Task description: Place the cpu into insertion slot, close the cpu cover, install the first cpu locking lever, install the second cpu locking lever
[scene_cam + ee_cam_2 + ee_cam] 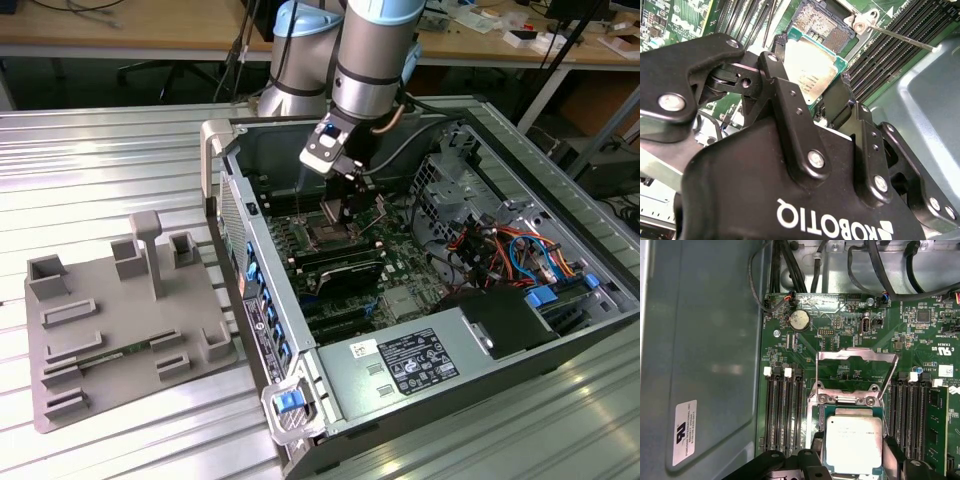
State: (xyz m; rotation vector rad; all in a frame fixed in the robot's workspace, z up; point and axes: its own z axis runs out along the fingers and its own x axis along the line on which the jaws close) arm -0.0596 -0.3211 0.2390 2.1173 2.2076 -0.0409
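The cpu [854, 444], a flat square chip with a silvery top and green edge, sits between my black fingertips [816, 446]. My gripper [852, 452] is shut on its two opposite sides. In the second wrist view the cpu [812, 75] hangs a little above the insertion slot [822, 27], whose dark contact field shows just beyond the chip. The cpu cover [857, 360], a silver frame with a square window, stands swung up on its hinge. A thin locking lever [900, 37] sticks out beside the slot. In the exterior view my gripper [340, 212] hangs over the insertion slot [328, 237] inside the case.
Long black memory slots [785, 410] flank the socket on both sides. The grey case wall [705, 365] rises close by. A power supply box [405, 365] and coloured cables [510, 250] fill the case's other end. A grey fixture plate [120, 320] lies outside, at the exterior view's left.
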